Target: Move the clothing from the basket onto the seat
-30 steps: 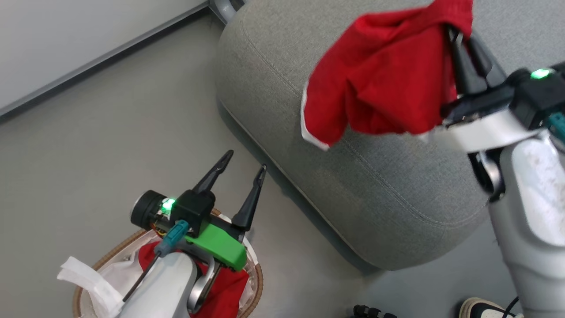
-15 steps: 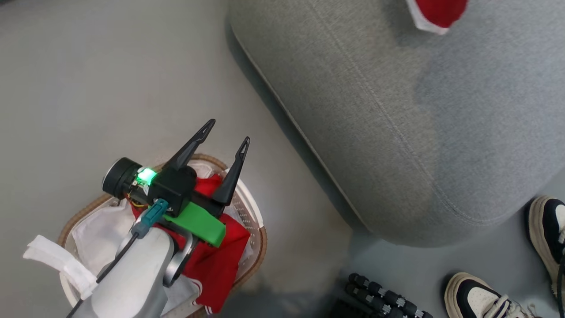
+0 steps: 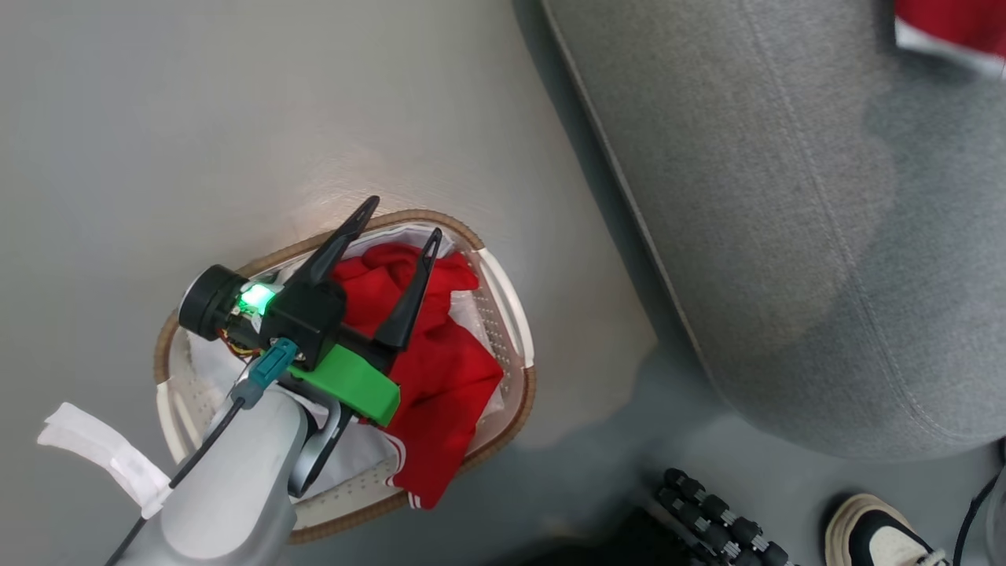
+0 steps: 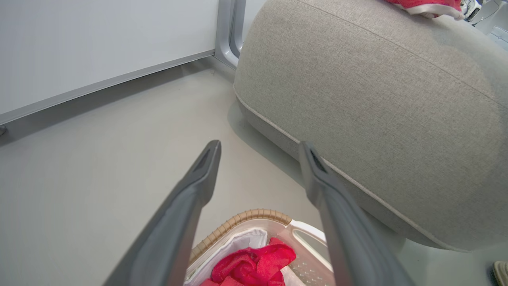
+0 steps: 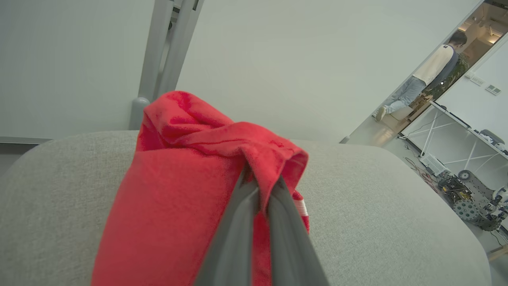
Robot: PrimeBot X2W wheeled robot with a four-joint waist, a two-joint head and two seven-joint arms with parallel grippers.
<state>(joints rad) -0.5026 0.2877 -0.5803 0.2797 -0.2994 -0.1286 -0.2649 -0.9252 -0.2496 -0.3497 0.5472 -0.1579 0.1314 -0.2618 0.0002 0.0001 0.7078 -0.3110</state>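
The seat (image 3: 786, 236), a broad grey upholstered mass with a stitched seam, lies well off to the right of the left gripper (image 3: 402, 218) in the head view. In the left wrist view the seat (image 4: 377, 99) rises ahead of and to the right of that gripper's (image 4: 260, 146) 2 fingers, apart from them. In the right wrist view it (image 5: 377, 222) spreads beneath and beyond the right gripper (image 5: 260, 186).

The pale floor (image 3: 236, 118) stretches ahead of the left gripper and to its left, up to a white wall panel (image 4: 99, 47) far beyond the fingertips.

The basket (image 3: 515, 322) stands on the floor directly under the left gripper, near the seat but not touching it. In the left wrist view its brown rim (image 4: 254, 214) shows just below the gap between the fingers. Inside, on the white lining (image 3: 212, 369), red clothing (image 3: 448, 369) lies heaped beneath the fingers, and 1 white-striped end hangs over the rim on the wrist side of the gripper.

The left gripper hangs above that heap with its 2 fingers spread wide and nothing between them.

The right gripper has its 2 fingers pressed together on a fold of a red garment (image 5: 170, 190). The cloth bunches around and ahead of the tips, over the seat. I cannot tell whether it rests on the cushion.

A shoe (image 3: 872, 534) stands on the floor far to the right of the left gripper, behind its wrist, near the seat's rounded corner.
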